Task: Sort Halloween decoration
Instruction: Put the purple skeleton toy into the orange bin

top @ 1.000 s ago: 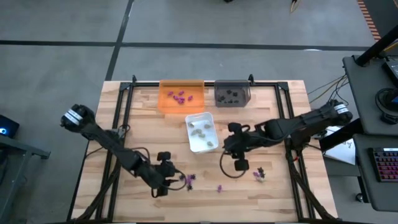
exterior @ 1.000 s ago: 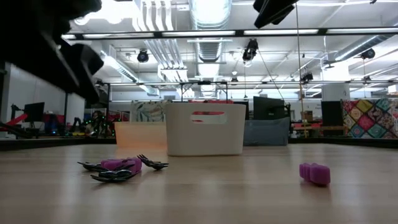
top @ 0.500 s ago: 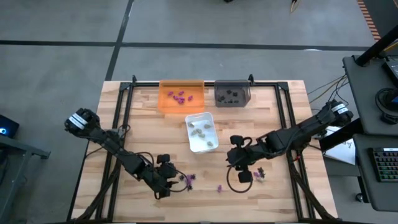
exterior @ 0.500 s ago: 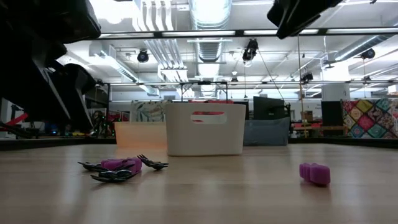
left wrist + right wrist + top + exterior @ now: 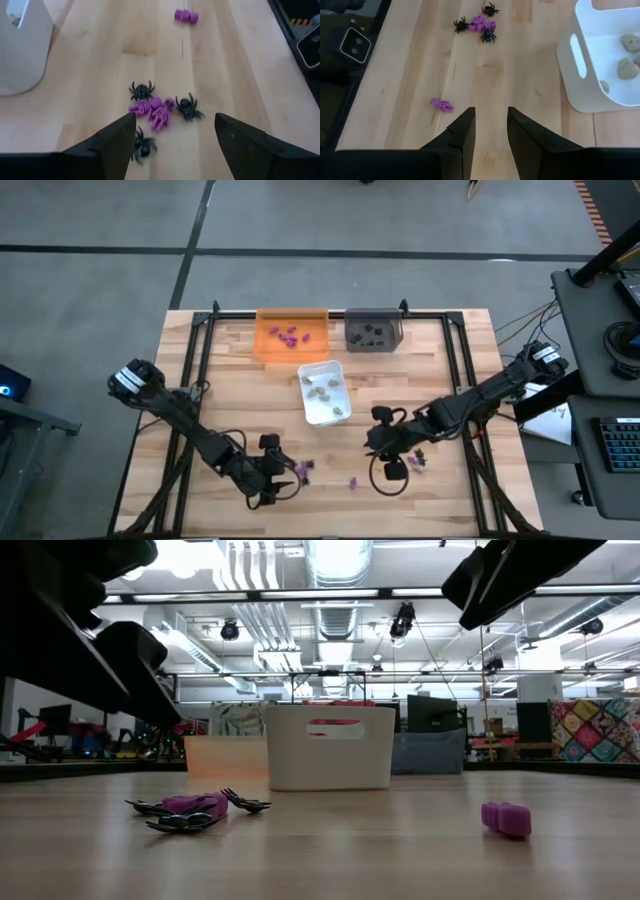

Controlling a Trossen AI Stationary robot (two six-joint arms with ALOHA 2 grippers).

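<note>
Purple and black Halloween decoration [image 5: 159, 111] lay clustered on the wooden table [image 5: 230, 370], left gripper [image 5: 172, 142] spread wide at its 9 o'clock, empty. Right gripper [image 5: 490, 132] hovered apart, fingers slightly parted, holding nothing.

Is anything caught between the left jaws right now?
No. The left gripper stands open with only bare table between its jaws, the black spiders and purple pieces lying ahead of it.

1. Small purple plastic skeleton-like pieces [image 5: 152, 110] lie flat in a cluster with black plastic spiders [image 5: 188, 106] touching them, near the bench's front edge.
2. A lone purple piece [image 5: 441, 105] lies apart from the cluster, on the bare wood.
3. More purple pieces [image 5: 416, 460] lie toward the bench's front right.
</note>
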